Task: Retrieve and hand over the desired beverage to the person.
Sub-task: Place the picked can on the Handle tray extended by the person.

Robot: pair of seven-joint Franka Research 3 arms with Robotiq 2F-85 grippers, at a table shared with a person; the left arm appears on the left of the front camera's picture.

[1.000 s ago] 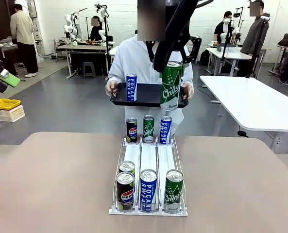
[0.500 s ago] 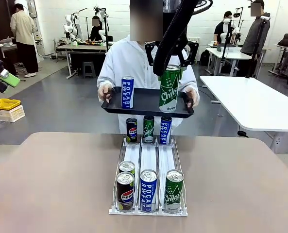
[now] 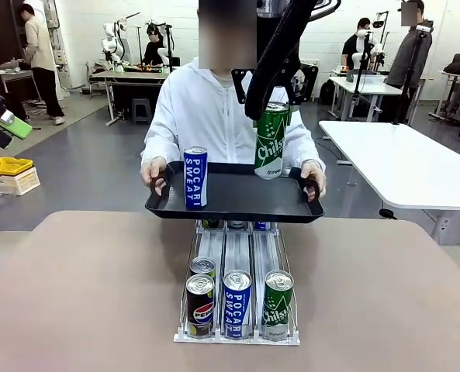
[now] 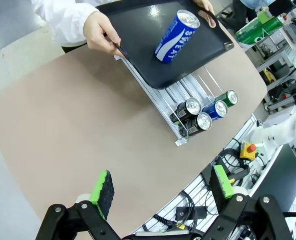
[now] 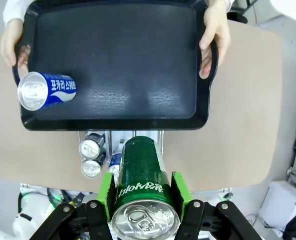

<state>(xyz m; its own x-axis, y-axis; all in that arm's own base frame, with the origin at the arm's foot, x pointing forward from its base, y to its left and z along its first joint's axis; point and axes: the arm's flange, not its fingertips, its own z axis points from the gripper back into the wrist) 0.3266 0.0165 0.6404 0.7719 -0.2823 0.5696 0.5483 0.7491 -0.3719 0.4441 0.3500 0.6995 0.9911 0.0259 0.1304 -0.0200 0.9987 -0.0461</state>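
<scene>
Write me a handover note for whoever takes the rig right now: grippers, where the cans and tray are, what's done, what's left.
Right gripper: shut on the green Chilsung can, held upright in the air above the black tray.
Left gripper: open, empty, high above the table.
The person holds the tray in both hands over the can rack; a blue Pocari Sweat can stands on it.
Done: green can picked up and brought to the tray.
Left: lower it onto bare tray, release, withdraw.

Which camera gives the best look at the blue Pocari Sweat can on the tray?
The front view: the Pocari Sweat can stands upright, label facing the camera. The left wrist view shows it tilted and farther off; the right wrist view mostly its top.
</scene>
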